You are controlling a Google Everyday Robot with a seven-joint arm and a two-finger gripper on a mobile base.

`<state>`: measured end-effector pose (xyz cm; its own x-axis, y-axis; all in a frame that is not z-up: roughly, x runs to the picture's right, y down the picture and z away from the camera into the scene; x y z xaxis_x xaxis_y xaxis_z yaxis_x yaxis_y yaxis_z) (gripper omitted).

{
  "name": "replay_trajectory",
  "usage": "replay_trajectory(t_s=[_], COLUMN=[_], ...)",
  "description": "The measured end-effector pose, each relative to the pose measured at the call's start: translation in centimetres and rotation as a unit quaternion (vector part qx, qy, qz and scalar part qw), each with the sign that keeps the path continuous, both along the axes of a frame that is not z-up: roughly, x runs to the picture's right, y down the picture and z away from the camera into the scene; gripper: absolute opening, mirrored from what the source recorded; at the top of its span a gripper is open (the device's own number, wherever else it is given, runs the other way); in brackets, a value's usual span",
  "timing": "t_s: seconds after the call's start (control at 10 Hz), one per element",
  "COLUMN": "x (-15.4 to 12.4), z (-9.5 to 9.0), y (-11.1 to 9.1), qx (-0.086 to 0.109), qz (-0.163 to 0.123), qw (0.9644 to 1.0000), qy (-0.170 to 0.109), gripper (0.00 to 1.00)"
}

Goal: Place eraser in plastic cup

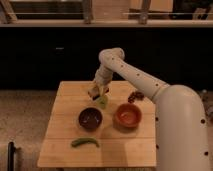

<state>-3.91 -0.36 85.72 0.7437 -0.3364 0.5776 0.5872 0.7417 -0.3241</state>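
The pale yellow-green plastic cup (103,102) stands near the middle of the wooden table (65,130), just behind the dark brown bowl. My gripper (96,92) hangs just above and slightly left of the cup, at the end of the white arm (135,75) that reaches in from the right. A small tan-brown block, which looks like the eraser (93,93), sits at the gripper's tip.
A dark brown bowl (90,118) and an orange bowl (127,115) sit side by side in the table's middle. A long green pod-shaped thing (84,142) lies near the front edge. A dark reddish cluster (135,96) lies at the back right. The robot's white body (182,130) fills the right side.
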Motion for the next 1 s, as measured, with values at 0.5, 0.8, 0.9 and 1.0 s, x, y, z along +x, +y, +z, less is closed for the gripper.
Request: replay_trajectory(t_s=[0.5,0.8,0.9,1.0], x=[0.5,1.5,1.7,1.8], z=[0.0,0.5,0.6,0.8], y=[1.6,2.4,2.7,2.9], qx=[-0.009,-0.016,-0.020,-0.022], qz=[-0.005,-0.002,-0.001,-0.002], qw=[0.9999,0.9997,0.9996,0.9996], qy=[0.013,0.019,0.020,0.019], gripper=[0.00,0.00,0.00,0.00])
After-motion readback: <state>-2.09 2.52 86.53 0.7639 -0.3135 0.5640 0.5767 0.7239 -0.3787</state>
